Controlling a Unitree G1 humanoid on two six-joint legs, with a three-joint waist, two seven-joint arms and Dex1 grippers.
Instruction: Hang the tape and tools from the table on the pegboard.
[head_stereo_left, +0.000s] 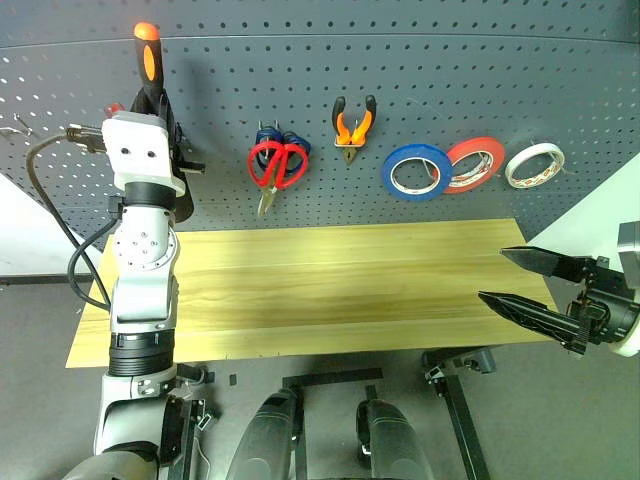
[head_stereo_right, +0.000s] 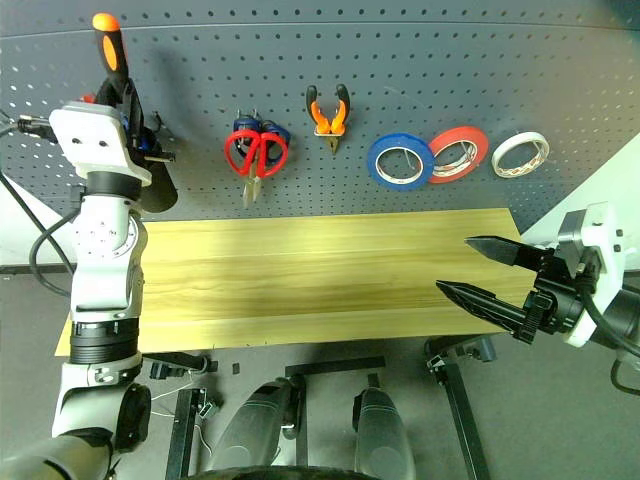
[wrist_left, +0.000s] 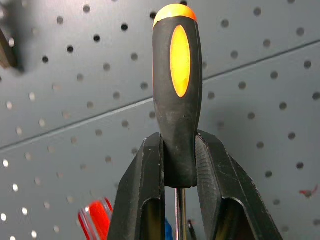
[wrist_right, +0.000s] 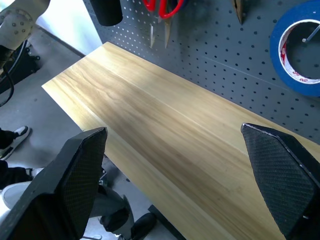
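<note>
1. Head views: the left gripper (head_stereo_left: 158, 95) is raised in front of the left part of the pegboard (head_stereo_left: 420, 80), its fingers pinching the screwdriver (head_stereo_left: 148, 62) by the lower part of its handle, with the orange-capped end pointing up.
2. On the pegboard, from left to right, hang the red-handled scissors (head_stereo_left: 277, 165) in front of blue-handled scissors (head_stereo_left: 270, 135), the pliers (head_stereo_left: 353, 122), a blue tape roll (head_stereo_left: 415, 171), a red tape roll (head_stereo_left: 475, 164) overlapping the blue one's edge, and the whitish tape (head_stereo_left: 534, 165) furthest right.
3. The table (head_stereo_left: 330, 290) lies below the pegboard, its far edge against the panel.
4. The right gripper (head_stereo_right: 495, 275) hovers over the table's right edge near the front corner, fingers spread wide and holding nothing.
5. Left wrist view: the two black fingers (wrist_left: 145, 195) press on either side of the screwdriver's black-and-orange handle; its thin metal shaft runs down between them. The pegboard fills the background.
6. Right wrist view: the spread fingers (wrist_right: 282, 175) frame the wooden table, with the scissor tips and the blue tape roll hanging on the pegboard beyond its far edge.
</note>
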